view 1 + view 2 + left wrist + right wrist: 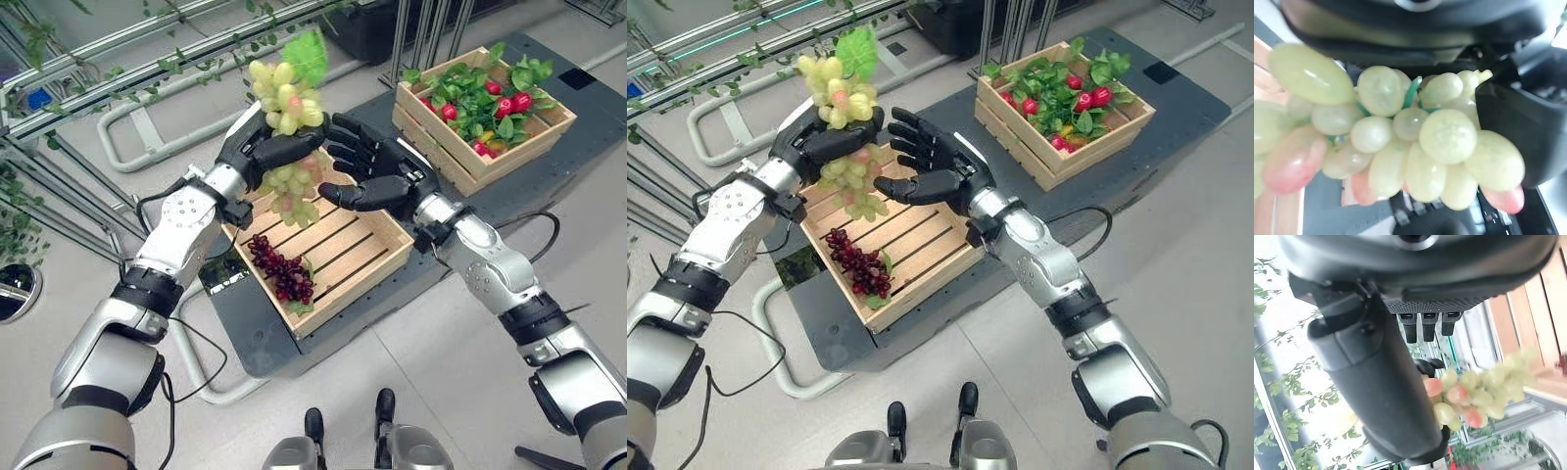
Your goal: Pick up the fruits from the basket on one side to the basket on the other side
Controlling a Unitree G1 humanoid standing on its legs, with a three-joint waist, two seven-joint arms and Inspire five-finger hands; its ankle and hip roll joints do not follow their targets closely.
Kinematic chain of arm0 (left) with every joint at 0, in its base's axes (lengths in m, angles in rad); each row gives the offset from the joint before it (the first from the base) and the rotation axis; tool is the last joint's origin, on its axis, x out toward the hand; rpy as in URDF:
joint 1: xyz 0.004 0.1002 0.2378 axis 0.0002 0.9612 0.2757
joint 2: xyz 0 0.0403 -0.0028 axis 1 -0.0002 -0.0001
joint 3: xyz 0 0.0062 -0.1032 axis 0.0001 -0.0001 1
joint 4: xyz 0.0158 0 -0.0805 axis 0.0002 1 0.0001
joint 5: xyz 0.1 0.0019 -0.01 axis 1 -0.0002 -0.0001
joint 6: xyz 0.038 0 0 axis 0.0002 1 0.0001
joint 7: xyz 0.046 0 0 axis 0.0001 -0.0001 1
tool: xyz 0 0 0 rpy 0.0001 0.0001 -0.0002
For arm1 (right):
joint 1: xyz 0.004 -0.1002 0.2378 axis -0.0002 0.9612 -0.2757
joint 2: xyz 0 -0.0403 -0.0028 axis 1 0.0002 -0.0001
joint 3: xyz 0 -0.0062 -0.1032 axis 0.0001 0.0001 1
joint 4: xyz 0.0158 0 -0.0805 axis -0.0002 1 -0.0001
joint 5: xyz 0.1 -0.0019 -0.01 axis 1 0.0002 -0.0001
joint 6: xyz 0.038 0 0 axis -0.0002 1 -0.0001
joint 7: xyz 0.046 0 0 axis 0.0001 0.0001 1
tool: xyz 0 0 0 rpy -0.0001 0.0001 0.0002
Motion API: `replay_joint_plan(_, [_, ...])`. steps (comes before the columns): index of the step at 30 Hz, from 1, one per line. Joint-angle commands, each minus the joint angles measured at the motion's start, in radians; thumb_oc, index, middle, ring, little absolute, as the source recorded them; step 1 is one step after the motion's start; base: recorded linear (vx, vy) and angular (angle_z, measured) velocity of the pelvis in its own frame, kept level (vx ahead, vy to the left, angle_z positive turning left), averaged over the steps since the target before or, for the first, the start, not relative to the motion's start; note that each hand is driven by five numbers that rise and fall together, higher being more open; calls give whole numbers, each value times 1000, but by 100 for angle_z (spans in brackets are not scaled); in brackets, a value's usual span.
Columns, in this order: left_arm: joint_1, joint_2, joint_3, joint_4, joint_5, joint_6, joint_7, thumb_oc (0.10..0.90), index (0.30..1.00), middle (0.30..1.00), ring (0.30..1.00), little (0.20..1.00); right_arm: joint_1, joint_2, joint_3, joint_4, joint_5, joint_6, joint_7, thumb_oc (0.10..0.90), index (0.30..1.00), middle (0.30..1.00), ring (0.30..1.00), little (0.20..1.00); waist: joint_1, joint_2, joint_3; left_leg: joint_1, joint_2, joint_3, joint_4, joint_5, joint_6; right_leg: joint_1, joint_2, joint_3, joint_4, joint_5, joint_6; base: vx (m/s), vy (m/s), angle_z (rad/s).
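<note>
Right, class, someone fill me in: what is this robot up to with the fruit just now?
The left hand is closed around a bunch of green grapes, holding it in the air above the near wooden crate. The right hand is open beside the bunch, not gripping it. A bunch of dark red grapes lies in that crate. The far crate holds red fruit among green leaves.

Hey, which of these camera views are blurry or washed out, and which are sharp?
Left wrist view: the green grapes held in the left hand are soft and out of focus. Right wrist view: the right hand is sharp, the background bright and overexposed. Both eye views: evenly lit, crisp on the near crate.
</note>
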Motion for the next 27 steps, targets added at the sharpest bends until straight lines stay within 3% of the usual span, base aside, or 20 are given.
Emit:
replay_joint_plan(1, [-68,-52,-17,30,-95,-111,4,400,300,300,300,300,13,102,32,68,139,-28,63,800,900,900,900,900,23,-20,-334,-51,-36,-26,-7,-18,-21,86,-46,-4,2,-123,13,40,-41,6])
replay_joint_plan(5, [-56,-97,-13,8,-95,-125,30,400,300,300,300,300,1,138,50,86,163,22,61,800,900,900,900,900,31,-26,-344,-38,-33,-35,-7,-25,-22,101,-45,-6,2,-131,10,47,-29,4])
replay_joint_plan(11, [-43,-133,-5,-32,-101,-130,78,400,300,300,300,300,14,172,64,81,163,43,31,800,900,900,900,900,31,-31,-348,-33,-29,-39,-7,-32,-23,106,-43,-5,2,-137,8,32,-12,3])
replay_joint_plan(17, [-23,-160,-7,-94,-103,-110,107,400,300,300,300,300,16,203,73,52,165,21,-6,800,900,900,900,900,32,-36,-346,-36,-28,-39,-7,-33,-20,100,-42,-1,2,-134,9,0,0,0])
replay_joint_plan(27, [4,-199,-38,-68,-82,-67,57,400,300,300,300,300,-16,241,71,20,205,-49,-13,800,900,900,900,900,33,-43,-349,-33,-26,-37,-7,-35,-14,98,-37,10,2,-132,7,0,0,0])
